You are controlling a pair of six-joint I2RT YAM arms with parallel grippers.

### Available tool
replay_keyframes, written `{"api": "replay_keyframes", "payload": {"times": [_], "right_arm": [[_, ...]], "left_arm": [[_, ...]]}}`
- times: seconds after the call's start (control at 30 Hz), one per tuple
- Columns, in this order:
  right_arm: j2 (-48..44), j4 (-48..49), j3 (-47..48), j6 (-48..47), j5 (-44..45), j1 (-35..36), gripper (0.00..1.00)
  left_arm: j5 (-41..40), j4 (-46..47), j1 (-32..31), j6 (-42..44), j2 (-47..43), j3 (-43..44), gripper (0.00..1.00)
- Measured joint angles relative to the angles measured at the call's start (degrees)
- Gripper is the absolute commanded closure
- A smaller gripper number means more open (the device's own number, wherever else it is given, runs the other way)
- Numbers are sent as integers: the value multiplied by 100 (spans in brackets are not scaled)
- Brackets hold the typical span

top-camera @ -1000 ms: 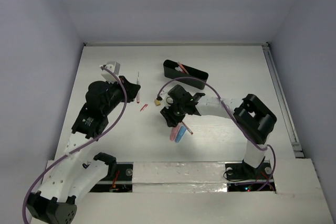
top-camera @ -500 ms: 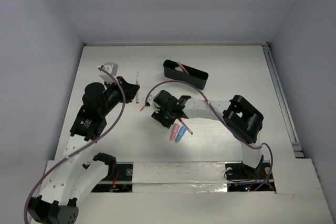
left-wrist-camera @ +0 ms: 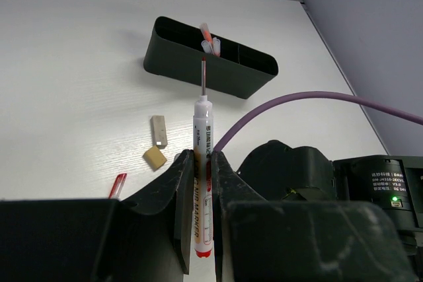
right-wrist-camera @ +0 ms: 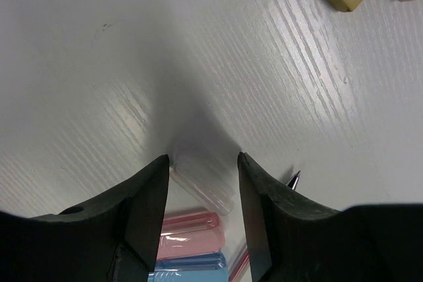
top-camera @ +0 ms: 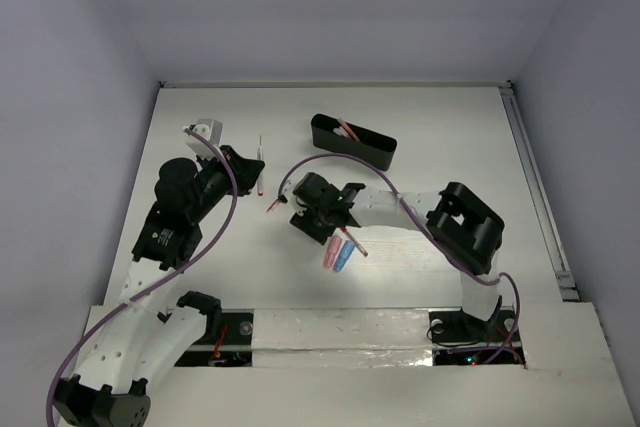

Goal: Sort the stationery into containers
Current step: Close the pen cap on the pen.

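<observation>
Left gripper (left-wrist-camera: 201, 163): jaws nearly closed, clamped on the barrel of a white pen (left-wrist-camera: 203, 138) with red print. The pen points at the black tray (left-wrist-camera: 172, 57). The tray stands at the far centre of the table (top-camera: 450, 127) with several pens leaning inside it.

Left wrist view: a tan eraser (left-wrist-camera: 154, 157) and a pale eraser (left-wrist-camera: 158, 130) lie just beside each other on the table. A red pen end (left-wrist-camera: 117, 185) shows near the left finger.

Right gripper (right-wrist-camera: 203, 160): jaws partly apart and low over the table, holding nothing. A clear capsule-shaped piece (right-wrist-camera: 205, 186) lies on the surface between them. A pink capsule (right-wrist-camera: 188, 222) and a blue capsule (right-wrist-camera: 192, 265) lie side by side just below it. A dark pen tip (right-wrist-camera: 293, 179) shows by the right finger.
</observation>
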Motion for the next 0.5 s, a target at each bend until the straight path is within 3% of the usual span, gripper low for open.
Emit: {"api": "replay_keyframes", "payload": {"times": [0.33, 0.5], "right_arm": [[-116, -15, -153, -160, -142, -4, 48], [-116, -48, -153, -173, -205, -4, 53]], "left_arm": [[0, -2, 39, 2, 2, -2, 100], [0, 7, 39, 2, 35, -2, 100]]}}
